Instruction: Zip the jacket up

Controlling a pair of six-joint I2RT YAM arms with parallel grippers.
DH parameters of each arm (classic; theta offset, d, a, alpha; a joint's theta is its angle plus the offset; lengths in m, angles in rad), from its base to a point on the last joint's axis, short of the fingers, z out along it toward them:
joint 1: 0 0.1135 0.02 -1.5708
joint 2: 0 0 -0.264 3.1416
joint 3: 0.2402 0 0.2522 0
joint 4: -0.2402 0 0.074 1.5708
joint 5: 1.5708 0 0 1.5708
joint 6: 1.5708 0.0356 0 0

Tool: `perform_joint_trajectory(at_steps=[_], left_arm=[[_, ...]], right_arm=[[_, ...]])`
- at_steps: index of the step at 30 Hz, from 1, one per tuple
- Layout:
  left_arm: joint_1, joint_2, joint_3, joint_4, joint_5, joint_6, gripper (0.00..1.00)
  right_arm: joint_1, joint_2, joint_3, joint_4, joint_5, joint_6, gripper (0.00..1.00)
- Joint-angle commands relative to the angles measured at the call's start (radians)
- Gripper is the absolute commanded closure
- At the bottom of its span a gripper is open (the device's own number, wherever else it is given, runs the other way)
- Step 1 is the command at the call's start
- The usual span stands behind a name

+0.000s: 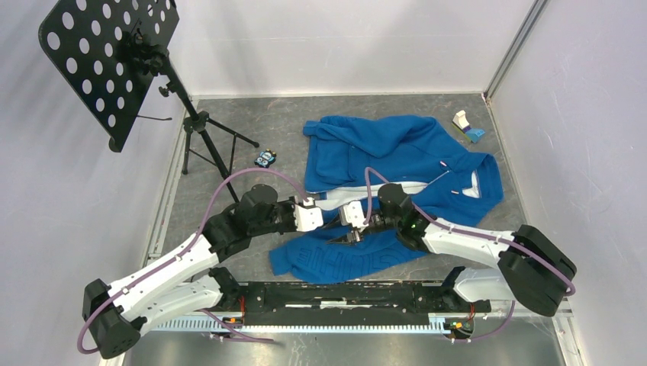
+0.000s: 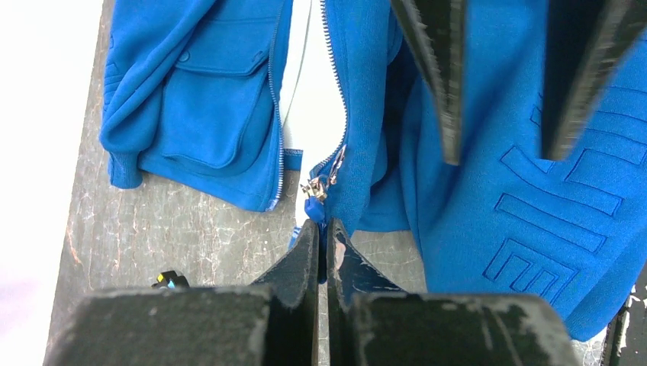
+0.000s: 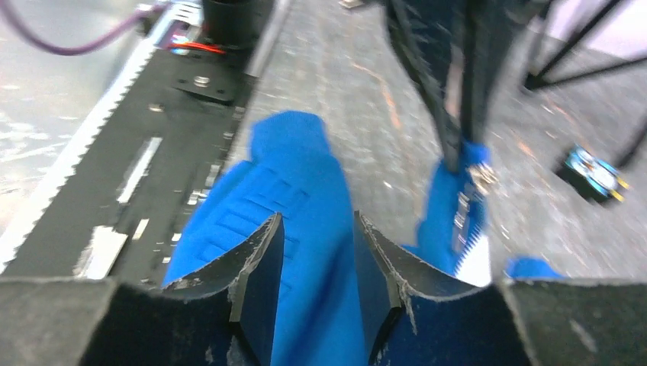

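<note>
Your left hand sits lowest in its own wrist view, fingers pressed almost together on the bottom end of the jacket, right under the silvery slider. Above that slider the two rows of the zipper stand apart, with white showing between them. Your right hand is just beside the left one, and its fingers are still open around a thick fold of blue fabric on the panel with the embossed lettering. The other front panel, with its flap pocket, lies flat.

You have the jacket spread over the middle of the bench, hem toward the left edge and collar toward the right edge. A small blue object lies near the jacket on its left side. A white and blue piece sits near the far right corner. A perforated black music stand rises at the far left corner, and the black mounting rail runs along the near edge.
</note>
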Motion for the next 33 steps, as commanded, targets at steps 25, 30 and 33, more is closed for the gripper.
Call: perform_joint_trajectory(at_steps=[25, 30, 33], left_arm=[[-0.002, -0.193, -0.411, 0.878, -0.152, -0.555, 0.98], [-0.002, -0.234, -0.474, 0.896, -0.084, -0.581, 0.98], [-0.001, -0.269, -0.482, 0.847, -0.089, -0.607, 0.98]], right_arm=[[0.135, -0.052, -0.175, 0.559, 0.457, 0.576, 0.78], [0.138, -0.176, -0.191, 0.376, 0.58, 0.477, 0.71], [0.136, -0.245, -0.188, 0.285, 0.759, 0.335, 0.48]])
